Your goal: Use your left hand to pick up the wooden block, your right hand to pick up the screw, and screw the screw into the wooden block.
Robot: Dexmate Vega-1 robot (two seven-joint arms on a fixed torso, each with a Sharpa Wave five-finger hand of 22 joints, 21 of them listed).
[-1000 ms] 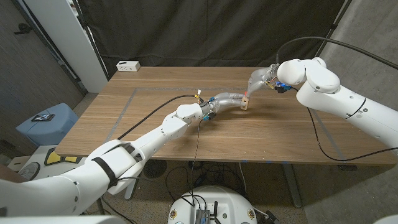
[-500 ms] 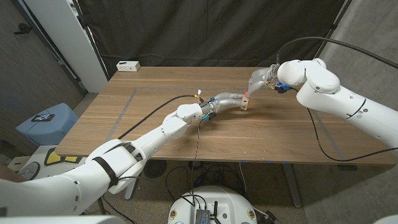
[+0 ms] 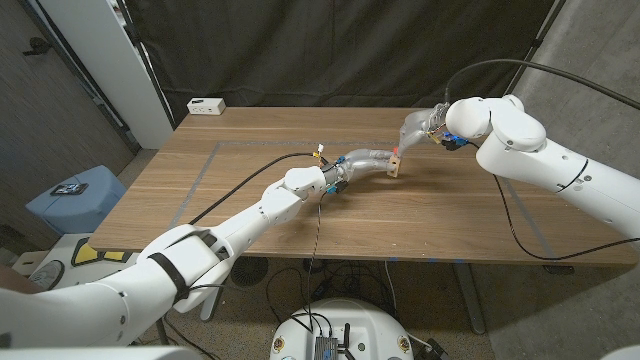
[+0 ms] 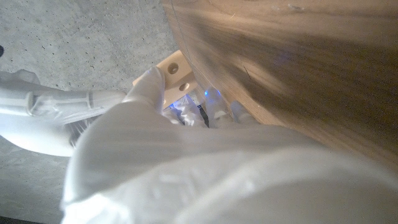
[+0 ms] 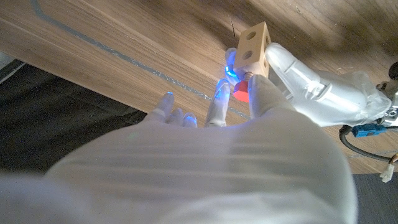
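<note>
At the far left edge of the tabletop (image 3: 250, 215) a white box (image 3: 206, 105) is seen; no writing on it can be read, and no brand or label is legible anywhere. Toward the middle, the wooden block (image 3: 396, 165) is held off the tabletop in the fingers of the left hand (image 3: 366, 160), so that pick-up is judged done. Just to its right, the right hand (image 3: 418, 128) is brought up against the block. In the right wrist view a small red-tinted part, judged to be the screw (image 5: 241, 92), is pinched by the fingertips (image 5: 256, 84) right beside the block's face with its holes. The screw is thus picked up too; how far it is driven in cannot be told, and the threading is judged unfinished.
</note>
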